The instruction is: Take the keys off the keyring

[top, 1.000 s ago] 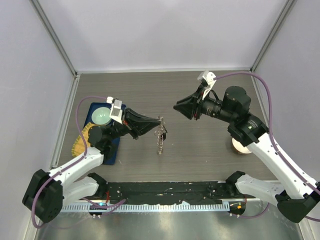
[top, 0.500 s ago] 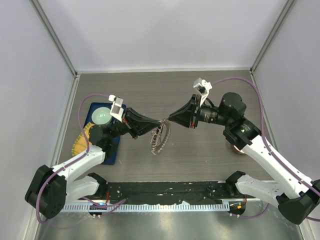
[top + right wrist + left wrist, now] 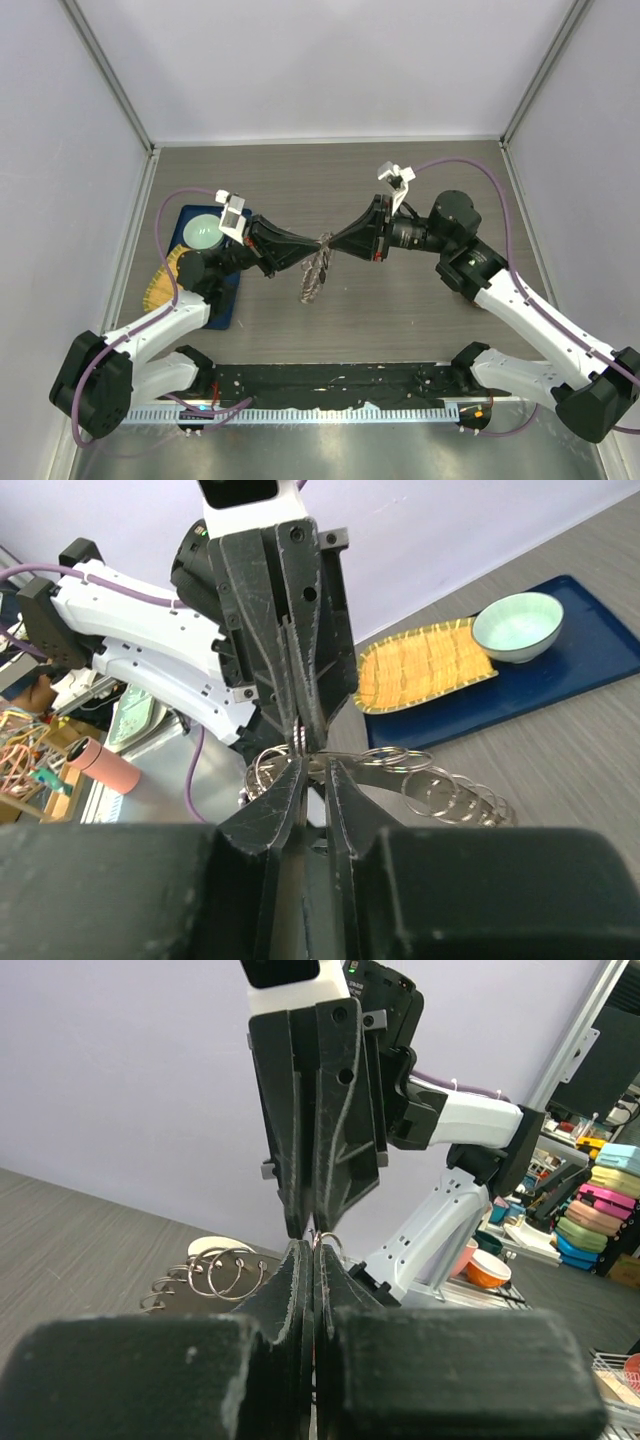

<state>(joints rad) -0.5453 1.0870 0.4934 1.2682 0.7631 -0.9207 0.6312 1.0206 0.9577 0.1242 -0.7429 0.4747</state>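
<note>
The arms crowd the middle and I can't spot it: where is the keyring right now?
In the top view the keyring hangs mid-table, just below where the left gripper and right gripper meet, to the right of the blue tray.

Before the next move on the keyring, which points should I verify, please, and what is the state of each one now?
1. Left tool shut on the keyring: ok, its fingers are pressed together on a wire loop.
2. Right tool gripping a loop: cannot tell; a narrow gap shows between its fingers, with wire passing there.
3. Both tools meet tip to tip without crossing: ok.
4. Keys located for pulling: cannot tell; only bare loops show in the wrist views.
5. Blue tray away from the working spot: ok, it lies beside the left arm.
</note>
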